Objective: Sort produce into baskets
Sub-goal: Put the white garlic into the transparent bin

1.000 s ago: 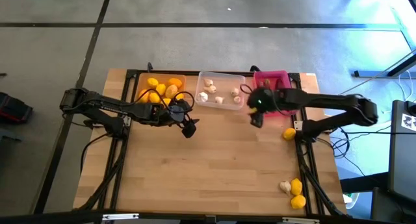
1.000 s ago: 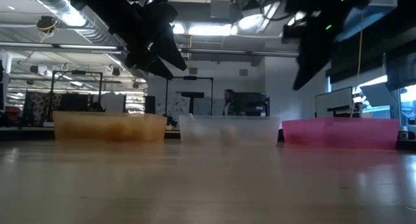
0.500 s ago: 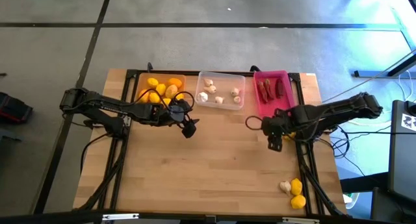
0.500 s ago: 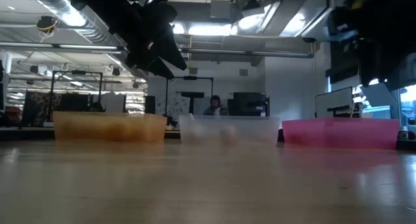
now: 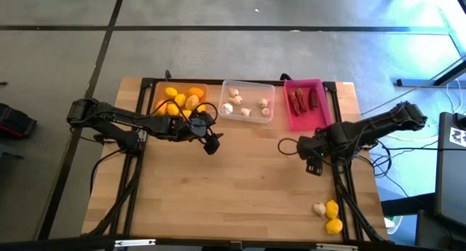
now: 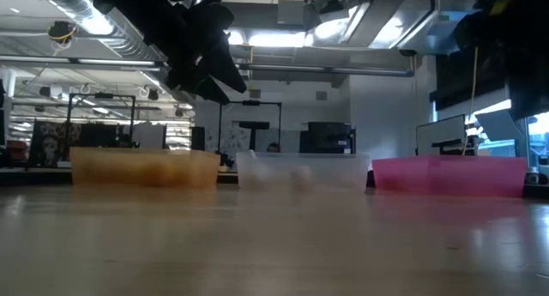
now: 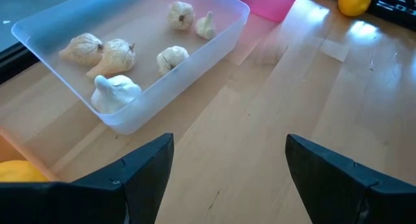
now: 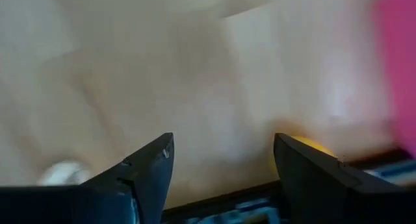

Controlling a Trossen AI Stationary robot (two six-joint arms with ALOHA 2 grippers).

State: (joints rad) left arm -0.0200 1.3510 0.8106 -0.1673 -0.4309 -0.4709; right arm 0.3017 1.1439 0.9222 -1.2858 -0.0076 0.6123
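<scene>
Your left gripper (image 5: 212, 144), jaws open and empty, hovers just in front of the orange tray (image 5: 178, 100) of lemons. Beside that sit the clear tray (image 5: 247, 102) of garlic and the pink tray (image 5: 304, 105) of chilies. Your right gripper (image 5: 313, 164), also open and empty, is the nearer arm to the unsorted lemons (image 5: 333, 217) and garlic bulb (image 5: 319, 208) at the wooden table's (image 5: 247, 193) front right corner. A lit workshop lies beyond.

A light wooden bench (image 5: 240, 193) stands on a grey concrete floor (image 5: 218, 54) crossed by dark lines. Beyond it, ceiling lights (image 6: 283, 39) and monitors (image 6: 326, 137) show.
</scene>
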